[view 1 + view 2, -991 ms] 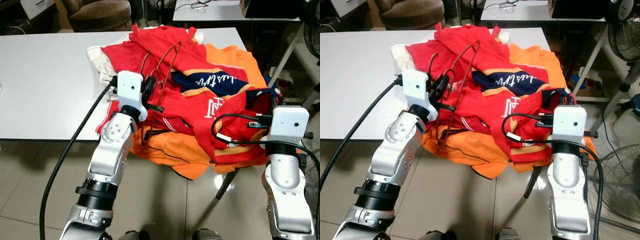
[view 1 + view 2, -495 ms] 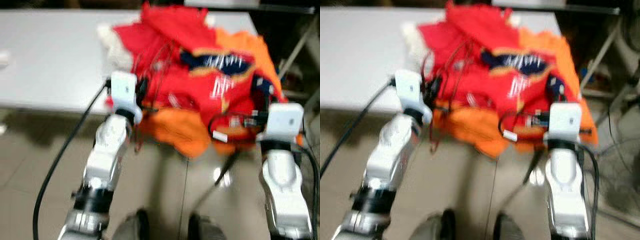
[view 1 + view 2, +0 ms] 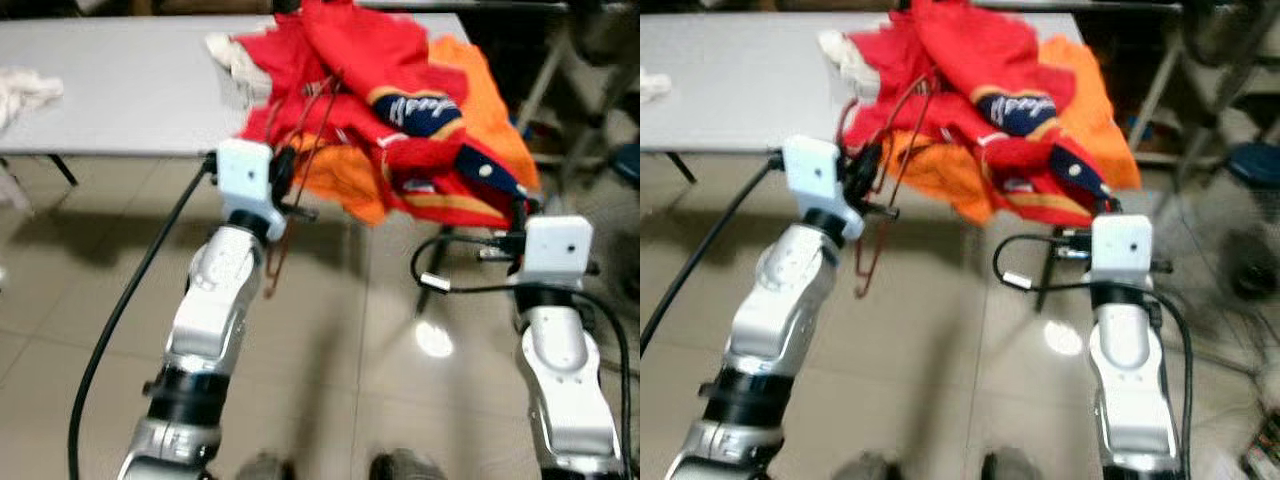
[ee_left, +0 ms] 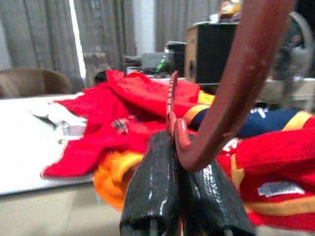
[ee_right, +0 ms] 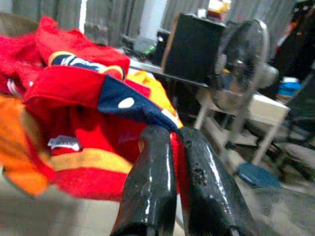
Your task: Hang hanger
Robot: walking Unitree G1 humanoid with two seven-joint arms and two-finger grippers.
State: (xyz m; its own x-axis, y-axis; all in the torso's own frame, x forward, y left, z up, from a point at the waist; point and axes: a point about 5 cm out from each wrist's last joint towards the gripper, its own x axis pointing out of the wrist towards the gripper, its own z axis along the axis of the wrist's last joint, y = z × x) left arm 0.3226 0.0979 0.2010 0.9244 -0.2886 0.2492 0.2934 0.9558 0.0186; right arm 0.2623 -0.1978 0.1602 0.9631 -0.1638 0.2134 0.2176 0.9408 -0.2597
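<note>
Your left pincer [image 4: 179,147] is clamped on the dark red hanger [image 3: 300,150], which rises from its fingers toward the pile of clothes [image 3: 400,110] on the surface [image 3: 120,90]. Your right pincer [image 5: 172,137] is closed on a red garment's [image 5: 83,93] edge.

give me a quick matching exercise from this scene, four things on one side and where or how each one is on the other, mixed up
Things:
1. hanger
2. left gripper
3. pile of clothes
4. white cloth

Place or state:
A. heaped on the table's right end, spilling over the edge
B. alone at the table's far left
C. dark red, pinched between black fingers
D. shut, out in front of the table

Pairs: 1-C, 2-D, 3-A, 4-B
</note>
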